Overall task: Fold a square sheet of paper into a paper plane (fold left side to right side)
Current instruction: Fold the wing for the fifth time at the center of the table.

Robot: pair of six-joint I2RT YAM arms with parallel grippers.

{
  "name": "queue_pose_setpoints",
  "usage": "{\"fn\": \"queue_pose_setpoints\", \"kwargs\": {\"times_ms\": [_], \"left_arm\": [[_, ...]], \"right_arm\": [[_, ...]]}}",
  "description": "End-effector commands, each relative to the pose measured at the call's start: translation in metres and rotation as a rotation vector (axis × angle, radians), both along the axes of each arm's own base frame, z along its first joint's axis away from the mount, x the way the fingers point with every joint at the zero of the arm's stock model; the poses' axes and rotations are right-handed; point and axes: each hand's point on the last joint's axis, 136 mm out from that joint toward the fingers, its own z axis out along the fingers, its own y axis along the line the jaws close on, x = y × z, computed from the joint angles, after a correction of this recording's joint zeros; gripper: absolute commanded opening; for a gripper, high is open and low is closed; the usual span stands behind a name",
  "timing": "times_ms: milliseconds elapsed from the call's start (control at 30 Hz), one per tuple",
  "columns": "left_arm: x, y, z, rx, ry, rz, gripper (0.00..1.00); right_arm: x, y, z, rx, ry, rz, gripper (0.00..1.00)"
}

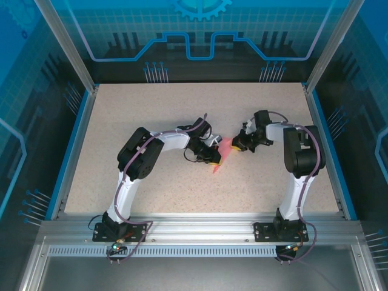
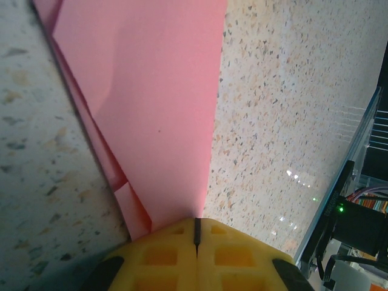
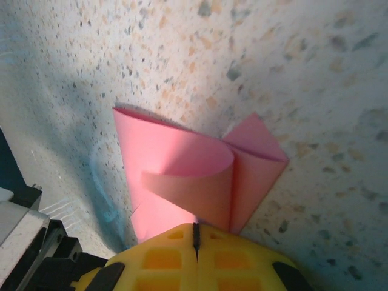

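At mid-tabletop (image 1: 121,121) in the top view, both arms meet over the pink paper (image 1: 220,156). The left fingers (image 1: 214,161) are at its near-left side and the right fingers (image 1: 236,144) at its far-right side. With the two arms this close, a pull in opposite directions could tear the sheet.

From the left wrist, the yellow fingers (image 2: 163,257) are pressed together. The paper's (image 2: 151,109) straight edge runs into their seam, so it looks pinched. Folded layers stick out along its left side, and a sideways drag could shift them out of line.

From the right wrist, the fingers (image 3: 233,257) are likewise closed. They seem to nip a flap of paper (image 3: 182,163) that curls up in an open loop, uncreased. If the loop is pressed down off-line, the crease would likely come out skewed. The pinch is thin, so the flap could also slip free and spring back.
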Motion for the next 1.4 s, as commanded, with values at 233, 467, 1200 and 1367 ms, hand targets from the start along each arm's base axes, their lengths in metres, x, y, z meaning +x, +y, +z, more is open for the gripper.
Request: {"fn": "queue_pose_setpoints", "kwargs": {"times_ms": [233, 467, 1200, 1367], "left_arm": [[-0.016, 0.028, -0.027, 0.115, 0.044, 0.012, 0.00], [-0.019, 0.032, -0.027, 0.115, 0.043, 0.015, 0.00], [-0.035, 0.040, -0.021, 0.103, 0.050, 0.003, 0.01], [-0.039, 0.043, -0.023, 0.112, 0.052, 0.004, 0.01]], "right_arm": [[0.022, -0.025, 0.003, -0.010, 0.000, -0.073, 0.00], [0.029, -0.034, 0.004, -0.058, 0.019, -0.086, 0.00], [-0.021, 0.065, 0.030, -0.100, -0.160, 0.113, 0.00], [-0.019, 0.058, 0.017, -0.155, -0.139, 0.087, 0.00]]}}
